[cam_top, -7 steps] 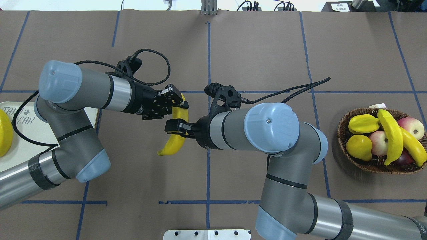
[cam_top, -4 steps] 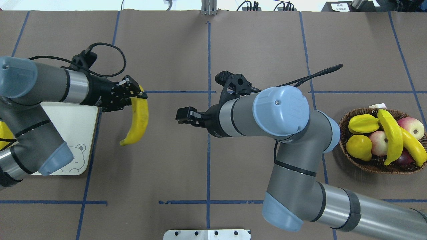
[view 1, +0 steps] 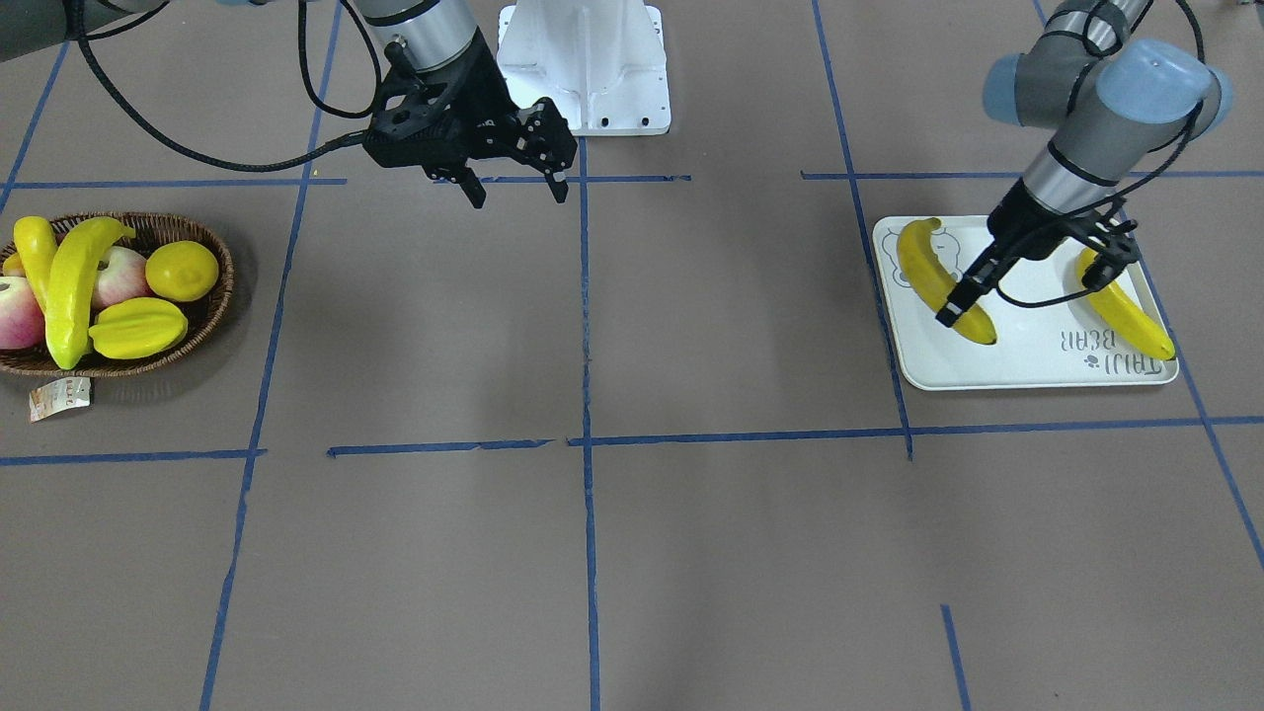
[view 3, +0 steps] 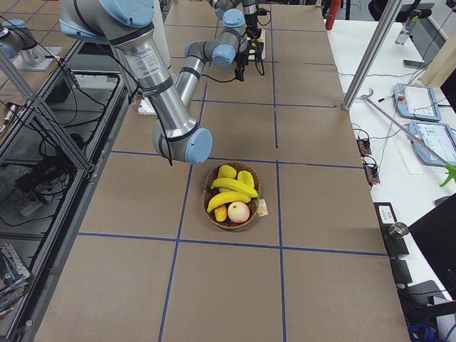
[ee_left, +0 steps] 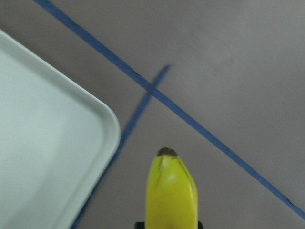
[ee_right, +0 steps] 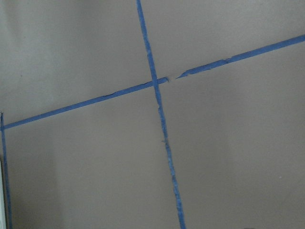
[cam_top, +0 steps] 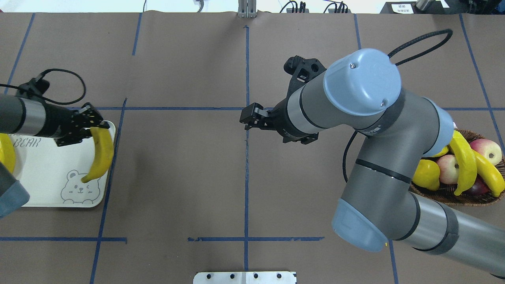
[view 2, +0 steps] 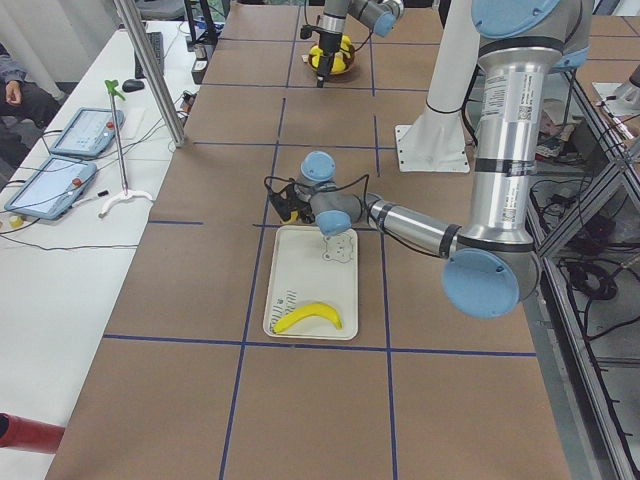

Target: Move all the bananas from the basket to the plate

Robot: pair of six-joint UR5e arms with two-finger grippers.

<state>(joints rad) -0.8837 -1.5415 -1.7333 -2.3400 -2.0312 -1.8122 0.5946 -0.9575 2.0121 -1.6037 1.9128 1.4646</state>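
Observation:
My left gripper (cam_top: 96, 127) is shut on the far end of a yellow banana (cam_top: 101, 154), which hangs along the right edge of the plate (cam_top: 43, 185). In the left wrist view the banana (ee_left: 171, 191) sticks out from between the jaws, beside the plate's corner (ee_left: 62, 138). A second banana (view 1: 1126, 311) lies on the plate (view 1: 1037, 360). My right gripper (cam_top: 246, 118) is open and empty over the table's middle. Two bananas (cam_top: 463, 161) (cam_top: 489, 173) lie in the basket (cam_top: 449, 193) at the far right.
The basket (view 1: 222, 286) also holds a lemon (view 1: 183, 270), a starfruit (view 1: 138, 328) and apples (view 1: 118, 276). A paper tag (view 1: 59, 398) lies at its rim. Blue tape lines cross the brown table. The robot's white base (view 1: 583, 69) stands at the near middle edge.
The right gripper drew back to the right. The left arm carried the banana leftward from the table's middle to over the plate.

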